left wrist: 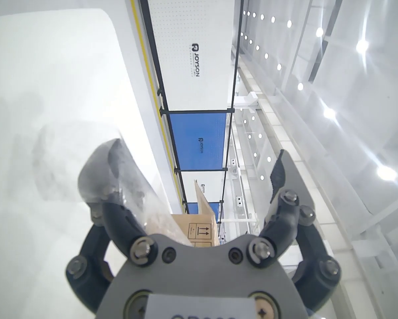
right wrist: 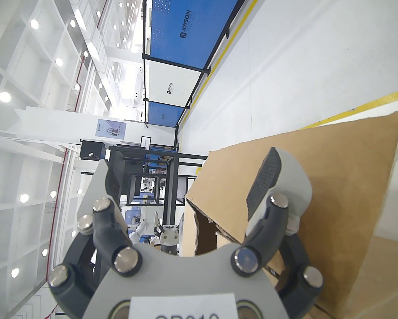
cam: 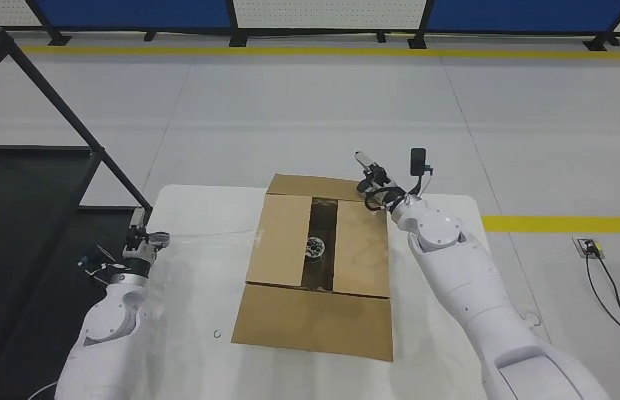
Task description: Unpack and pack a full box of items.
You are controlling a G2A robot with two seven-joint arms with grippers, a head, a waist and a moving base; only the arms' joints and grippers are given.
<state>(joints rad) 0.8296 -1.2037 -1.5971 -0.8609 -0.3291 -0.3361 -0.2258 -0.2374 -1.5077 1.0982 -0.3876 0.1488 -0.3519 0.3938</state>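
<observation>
The top view looks down from high over the table (cam: 190,215). Wrist views sit close behind the left gripper (left wrist: 199,156) and right gripper (right wrist: 189,162) — facing sideways across the hall — all sharing the box (cam: 320,310).

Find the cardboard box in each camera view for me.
Top view: cardboard box mid-table, flaps ajar.
Left wrist view: far off, beyond the open left pincer.
Right wrist view: close up, just beyond the right pincer.
Shared landmark: the yellow floor line.
</observation>
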